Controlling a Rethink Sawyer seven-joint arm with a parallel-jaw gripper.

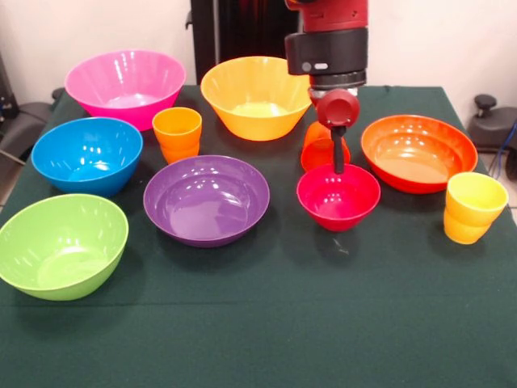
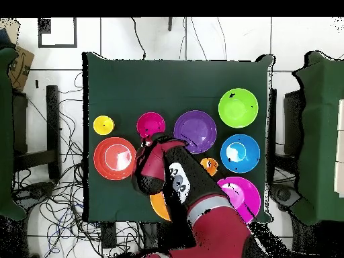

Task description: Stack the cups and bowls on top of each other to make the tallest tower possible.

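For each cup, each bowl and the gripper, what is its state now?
Red-orange cup: tilted, at the gripper.
Ribbed orange cup: upright, empty.
Yellow cup: upright, alone.
Magenta-red bowl: upright, empty.
Pink, yellow, blue, green, purple, orange-red bowls: upright, unstacked.
Gripper: low; shut on the magenta-red bowl.

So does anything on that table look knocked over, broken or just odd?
Mostly no: the robot holds the magenta-red bowl, and the other bowls sit upright and apart on the green cloth, nothing stacked. One oddity: the red-orange cup, behind the small magenta-red bowl, looks tilted toward the camera, just under the robot's hand.
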